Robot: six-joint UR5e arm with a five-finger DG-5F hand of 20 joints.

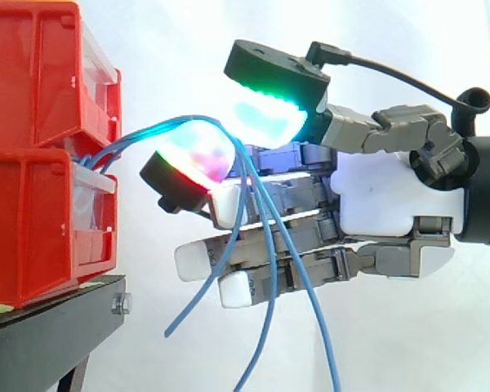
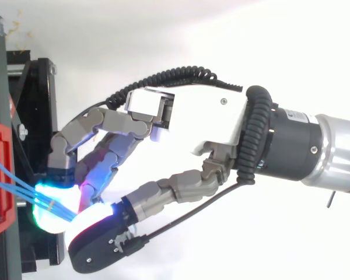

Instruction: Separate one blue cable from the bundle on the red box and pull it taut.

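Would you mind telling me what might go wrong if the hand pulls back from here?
Several blue cables, not one, run between the hand's glowing pads, so a pull may drag the whole bundle. Their loose ends hang across the lower fingers and might snag. The red bins could also be tugged.

- The red bins are seen to be glossy moulded plastic, with drawer fronts of clear, faintly clouded plastic.
- The blue cables are sheathed in smooth, slightly shiny plastic.
- The hand is cased at the palm in smooth white plastic; its links are matt grey, and its fingertips are milky translucent pads backed by matt black caps.
- The stand is finished in matt black, with a bright metal bolt.
- The arm's wrist is left in brushed bare metal.
- The curtain is matt white cloth.
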